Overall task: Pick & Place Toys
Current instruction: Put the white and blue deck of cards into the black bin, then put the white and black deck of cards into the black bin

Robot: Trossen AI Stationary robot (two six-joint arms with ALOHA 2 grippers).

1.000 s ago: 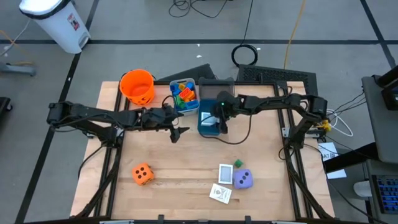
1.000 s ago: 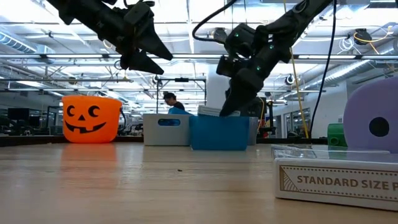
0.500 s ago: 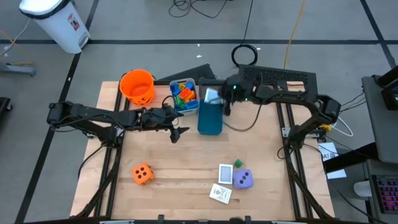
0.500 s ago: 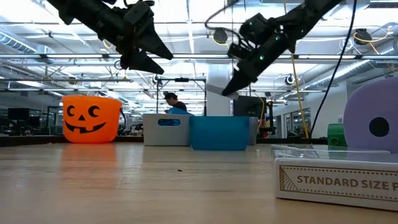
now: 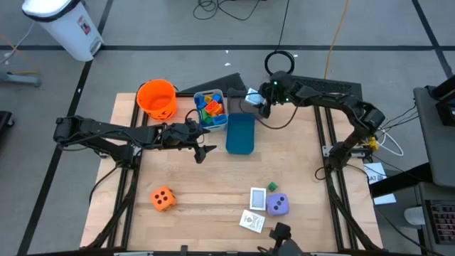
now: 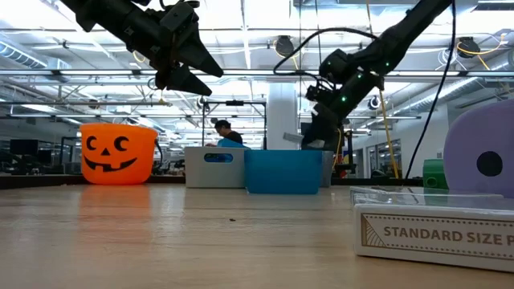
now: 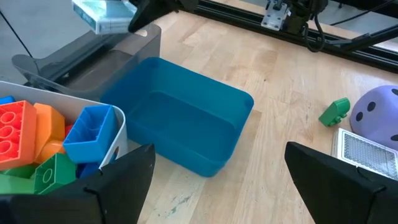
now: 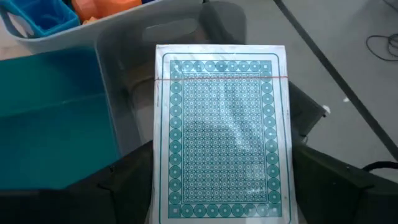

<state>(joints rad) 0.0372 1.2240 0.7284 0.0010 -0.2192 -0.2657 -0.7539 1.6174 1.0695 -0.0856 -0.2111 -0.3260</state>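
1. An orange pumpkin-face bucket [image 5: 157, 98] is seen at the table's far left corner; just beside it stands a pale bin [image 5: 211, 111] packed with multicoloured plastic blocks [image 5: 210, 107].
2. The left gripper [image 5: 202, 151] is held in the air above bare wood [image 5: 213, 181], just in front of the pale bin; its fingers are spread and nothing is held between them.
3. A blue bin [image 5: 240, 134] is set beside the pale bin, toward the right; in the left wrist view its inside is shown bare.
4. The right gripper [image 5: 257, 100] is raised over a clear grey bin [image 8: 205, 31] behind the blue bin; its fingers are pinched on a teal-patterned card pack [image 8: 224, 130], which is carried flat above that grey bin.
5. Near the front edge, an orange dotted die [image 5: 163, 198] is left alone on the left side.
6. Well apart from it, on the right, a cluster is gathered: a card box [image 5: 252, 221], a flat card case [image 5: 258, 198], a small green block [image 5: 271, 187] and a purple die [image 5: 278, 205]; the purple die is placed just beside the card case.
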